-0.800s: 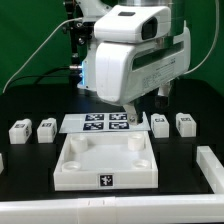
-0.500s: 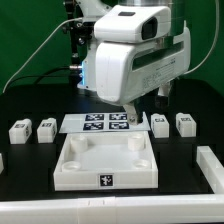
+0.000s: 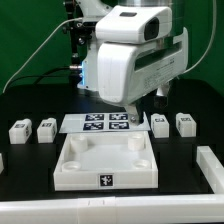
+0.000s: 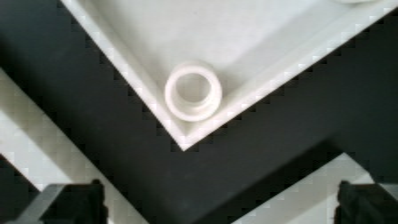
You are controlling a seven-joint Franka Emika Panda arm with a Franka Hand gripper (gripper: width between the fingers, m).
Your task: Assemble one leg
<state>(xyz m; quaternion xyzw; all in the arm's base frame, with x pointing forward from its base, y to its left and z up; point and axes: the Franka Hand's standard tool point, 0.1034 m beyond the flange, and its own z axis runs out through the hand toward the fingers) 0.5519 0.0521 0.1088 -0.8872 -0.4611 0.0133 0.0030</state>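
Several legs, small white blocky pegs with square tags, lie on the black table: two at the exterior view's left (image 3: 18, 130) (image 3: 46, 128) and two at its right (image 3: 160, 123) (image 3: 186, 122). My gripper (image 3: 131, 117) hangs over the near right corner of the large white square panel (image 3: 107, 172). In the wrist view the gripper (image 4: 217, 206) is open and empty. Its two dark fingertips (image 4: 71, 204) stand wide apart. Between and beyond them shows a panel corner with a round socket (image 4: 192, 90). No leg shows in the wrist view.
The marker board (image 3: 98, 123) lies behind the panel, partly under the arm. A white bar (image 3: 211, 165) lies at the exterior view's right edge and another white piece (image 3: 2, 160) at its left edge. Cables and a green backdrop stand behind.
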